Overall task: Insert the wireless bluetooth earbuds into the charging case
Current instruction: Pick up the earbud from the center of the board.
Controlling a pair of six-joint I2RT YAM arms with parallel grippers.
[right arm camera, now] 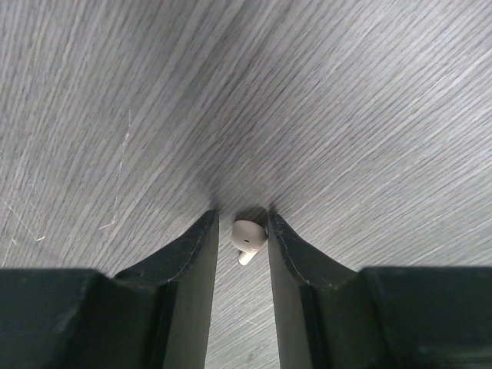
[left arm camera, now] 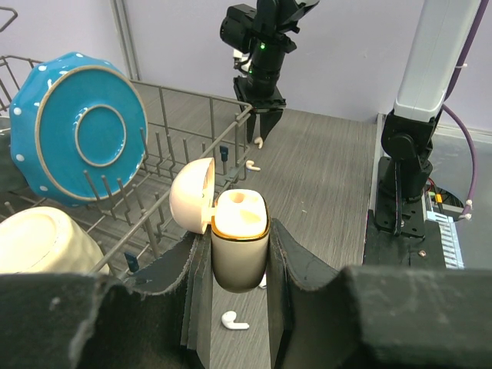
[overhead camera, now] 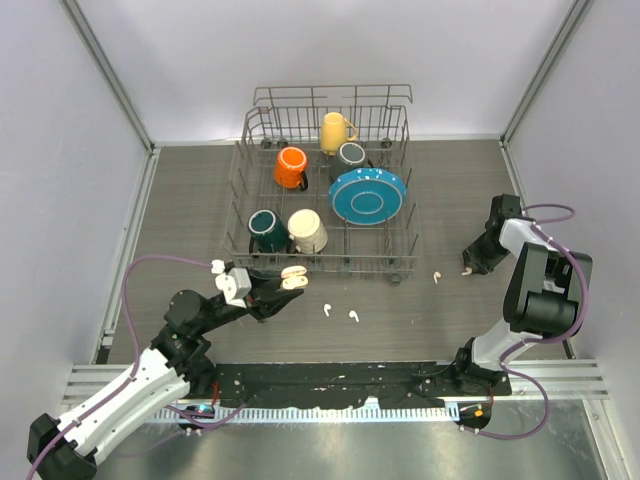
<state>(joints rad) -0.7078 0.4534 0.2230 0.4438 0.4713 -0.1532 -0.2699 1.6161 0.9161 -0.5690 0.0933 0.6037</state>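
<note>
My left gripper (overhead camera: 285, 285) is shut on the cream charging case (overhead camera: 292, 278), held upright above the table with its lid open; in the left wrist view the case (left arm camera: 240, 250) sits between the pads. My right gripper (overhead camera: 468, 268) is down at the table, its jaws open around one white earbud (right arm camera: 247, 237), which touches the right pad, with a gap on the left. A second earbud (overhead camera: 437, 276) lies just left of it. Two more earbuds (overhead camera: 326, 310) (overhead camera: 352, 316) lie in front of the rack; one of them (left arm camera: 234, 322) shows below the case.
A wire dish rack (overhead camera: 240, 200) stands mid-table, holding an orange mug (overhead camera: 290, 167), a yellow mug (overhead camera: 335, 130), a teal mug (overhead camera: 265, 230), a cream mug (overhead camera: 307, 230) and a blue plate (overhead camera: 368, 195). The case is close to the rack's front edge.
</note>
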